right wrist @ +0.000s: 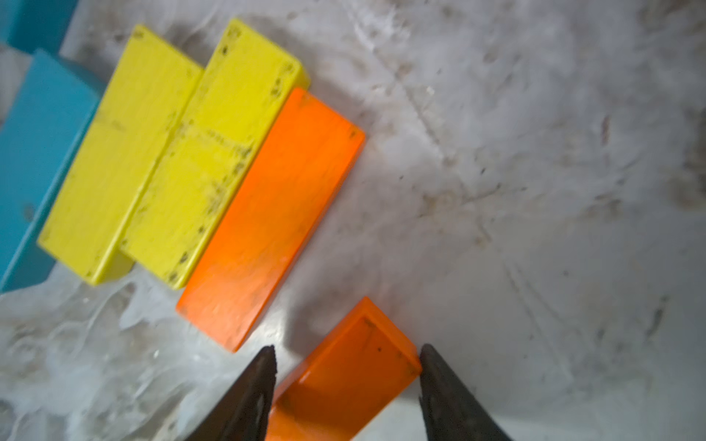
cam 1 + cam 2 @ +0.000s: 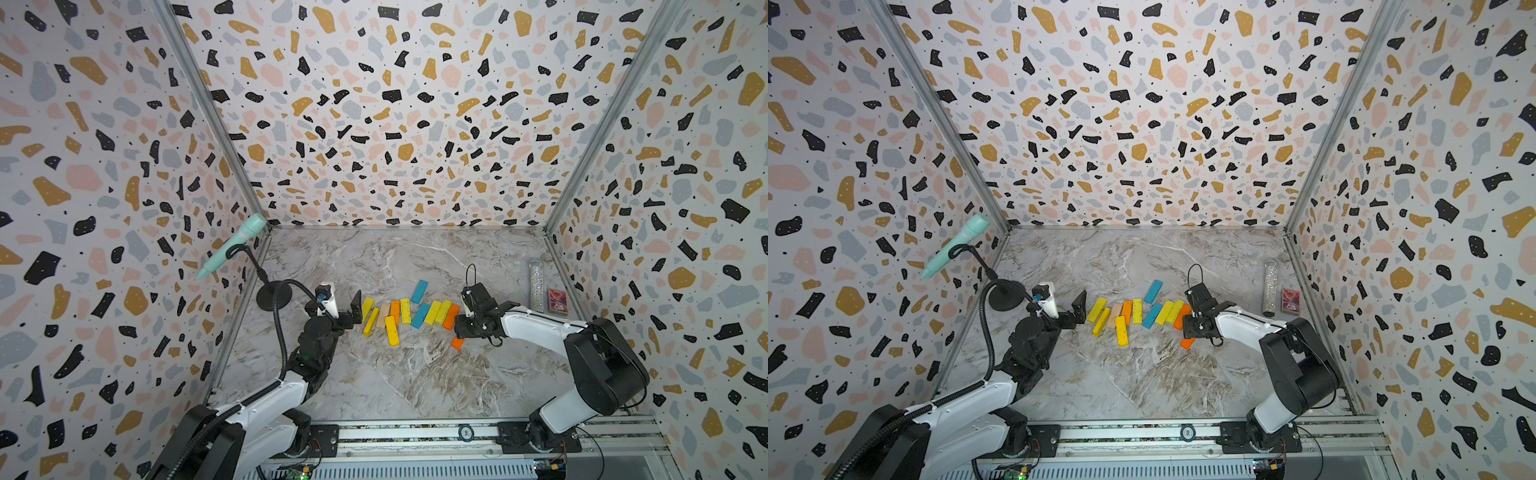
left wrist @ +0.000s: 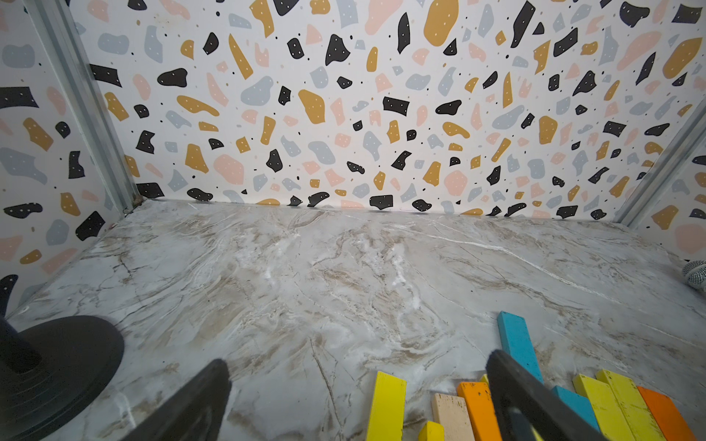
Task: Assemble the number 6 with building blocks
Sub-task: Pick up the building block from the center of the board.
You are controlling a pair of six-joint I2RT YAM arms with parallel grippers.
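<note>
The building blocks (image 2: 405, 311) lie in a loose row mid-table in both top views: yellow, orange, blue and one pale plank (image 2: 383, 315). A single orange block (image 2: 457, 343) lies apart, nearer the front. My right gripper (image 1: 347, 351) is open and straddles this orange block (image 1: 344, 374). One fingertip (image 1: 426, 353) touches its corner, while a gap shows at the other fingertip. My left gripper (image 2: 345, 309) stands wide open at the row's left end, beside a yellow block (image 3: 386, 404), holding nothing.
A glittery tube (image 2: 536, 286) and a small red box (image 2: 557, 302) stand at the right wall. A mint microphone (image 2: 237, 243) on a gooseneck rises from a black round base (image 2: 272, 295) at the left wall. Patterned walls enclose three sides.
</note>
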